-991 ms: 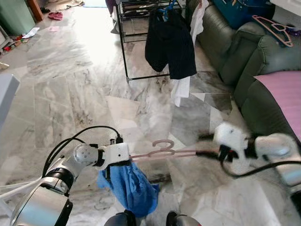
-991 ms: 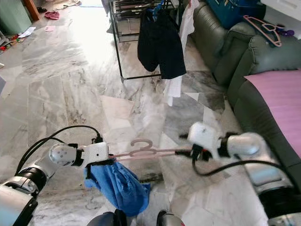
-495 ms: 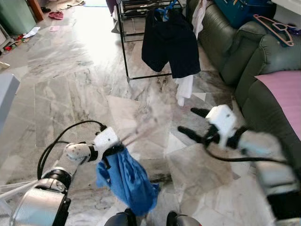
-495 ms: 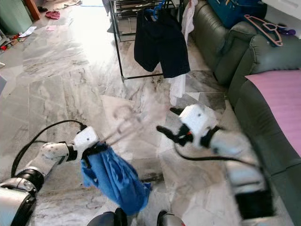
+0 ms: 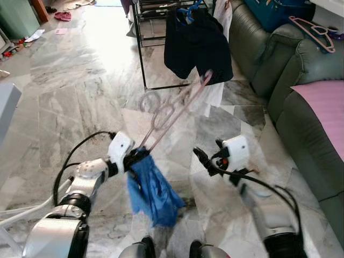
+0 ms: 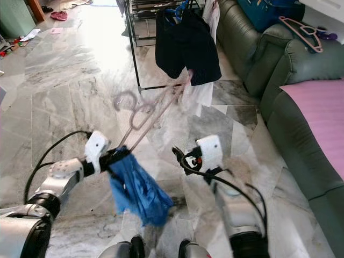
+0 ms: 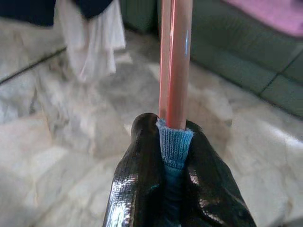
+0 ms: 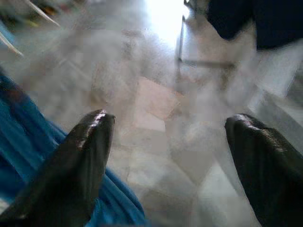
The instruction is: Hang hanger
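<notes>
My left gripper [image 5: 137, 157] is shut on one end of a pink hanger [image 5: 172, 113] that carries a blue cloth [image 5: 153, 188]. The hanger slants up and away towards a black clothes rack [image 5: 141, 48], blurred by motion. The left wrist view has both fingers [image 7: 142, 156] clamped on the pink hanger [image 7: 175, 61] through a fold of blue cloth [image 7: 174, 144]. My right gripper [image 5: 207, 161] stands open and holds nothing, to the right of the cloth. Its fingers [image 8: 80, 156] are spread wide, with blue cloth [image 8: 28, 156] beside them. A dark garment [image 5: 196, 43] and a white one [image 5: 215, 94] hang on the rack.
A green sofa [image 5: 279, 70] runs along the right, with a pink cover [image 5: 322, 102] and a second pink hanger [image 5: 314, 29] on it. Marble floor [image 5: 80, 97] stretches between me and the rack. A grey edge [image 5: 8, 102] juts in at the left.
My right gripper has let go of the hanger, opened and moved in towards the middle. My left gripper has swung the hanger from level to slanting up towards the rack.
</notes>
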Motion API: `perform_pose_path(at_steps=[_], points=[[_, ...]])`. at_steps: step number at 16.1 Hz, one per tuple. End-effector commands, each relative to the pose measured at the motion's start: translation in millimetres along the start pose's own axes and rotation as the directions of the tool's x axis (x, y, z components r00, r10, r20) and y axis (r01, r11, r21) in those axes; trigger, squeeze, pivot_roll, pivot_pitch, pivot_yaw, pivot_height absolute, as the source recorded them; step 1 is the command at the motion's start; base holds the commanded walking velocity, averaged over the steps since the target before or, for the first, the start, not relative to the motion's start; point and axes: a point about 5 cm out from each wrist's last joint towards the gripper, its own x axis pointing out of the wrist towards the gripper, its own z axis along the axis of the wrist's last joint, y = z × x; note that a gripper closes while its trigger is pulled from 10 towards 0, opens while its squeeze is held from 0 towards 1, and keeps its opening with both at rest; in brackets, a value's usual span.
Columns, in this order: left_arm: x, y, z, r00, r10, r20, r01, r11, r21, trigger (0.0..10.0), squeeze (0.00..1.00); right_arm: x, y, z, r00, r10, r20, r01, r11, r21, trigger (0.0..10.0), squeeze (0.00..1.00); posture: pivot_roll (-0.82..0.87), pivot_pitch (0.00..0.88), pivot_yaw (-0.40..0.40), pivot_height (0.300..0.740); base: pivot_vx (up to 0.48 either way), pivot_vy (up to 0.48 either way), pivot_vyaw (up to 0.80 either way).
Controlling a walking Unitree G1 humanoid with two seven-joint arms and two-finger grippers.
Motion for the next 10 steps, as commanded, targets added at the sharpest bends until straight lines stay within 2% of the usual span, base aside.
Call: perform_pose_path(at_steps=[1, 2, 3, 4, 5, 6, 7, 9, 10], points=[[2.0, 0.5, 10, 0.998, -0.013, 0.063, 0.011, 1.0, 0.026, 0.0, 0.0, 0.7, 2.1, -14, 0.994, -0.101, -0.031, 0.101, 0.995, -0.014, 10.0, 0.0, -0.19, 0.168, 0.017, 0.74, 0.0, 0.0, 0.0], [3.6, -3.4, 9, 0.996, -0.012, 0.087, 0.011, 1.0, 0.015, 0.0, 0.0, 1.1, 7.0, -19, 0.997, -0.071, -0.015, 0.072, 0.994, 0.078, 10.0, 0.0, -0.19, 0.168, 0.018, 0.74, 0.0, 0.0, 0.0], [4.3, -5.6, 8, 0.995, -0.003, 0.097, 0.002, 1.0, 0.01, 0.0, 0.0, 1.0, 7.6, -22, 0.997, -0.076, -0.016, 0.078, 0.992, 0.096, 10.0, 0.66, -0.19, 0.168, 0.018, 0.74, 0.0, 0.0, 0.0], [4.9, -7.5, 7, 0.994, 0.018, 0.109, -0.018, 1.0, 0.004, 0.0, 0.0, 1.0, 6.7, -26, 0.994, -0.103, -0.029, 0.105, 0.99, 0.095, 10.0, 0.66, -0.19, 0.171, 0.021, 0.74, 0.0, 0.0, 0.0], [8.7, -13.8, 3, 0.987, 0.072, 0.142, -0.064, 0.996, -0.056, 0.0, 0.0, 0.5, 10.4, -37, 0.991, -0.118, -0.069, 0.124, 0.989, 0.078, 10.0, 1.0, -0.19, 0.174, 0.019, 0.74, 0.0, 0.0, 0.0], [11.9, -18.1, 6, 0.983, 0.066, 0.172, -0.057, 0.997, -0.053, 0.0, 0.0, -0.4, 11.2, -41, 0.99, -0.12, -0.073, 0.129, 0.982, 0.139, 10.0, 1.0, -0.2, 0.176, 0.017, 0.74, 0.0, 0.0, 0.0], [17.9, -19.1, 17, 0.971, 0.073, 0.226, -0.065, 0.997, -0.043, 0.0, 0.0, -2.0, 6.8, -46, 0.984, -0.154, -0.095, 0.173, 0.954, 0.245, 10.0, 1.0, -0.2, 0.179, 0.012, 0.74, 0.0, 0.0, 0.0], [24.7, -20.1, 36, 0.953, 0.034, 0.301, -0.027, 0.999, -0.028, 0.0, 0.0, -0.7, 6.0, -47, 0.986, -0.139, -0.097, 0.163, 0.937, 0.311, 10.0, 1.0, -0.19, 0.182, 0.01, 0.74, 0.0, 0.0, 0.0], [27.7, -23.1, 45, 0.941, -0.015, 0.337, 0.016, 1.0, -0.002, 0.0, 0.0, 1.2, 6.9, -46, 0.988, -0.118, -0.097, 0.143, 0.934, 0.326, 10.0, 0.36, -0.19, 0.182, 0.01, 0.74, 0.0, 0.0, 0.0]])
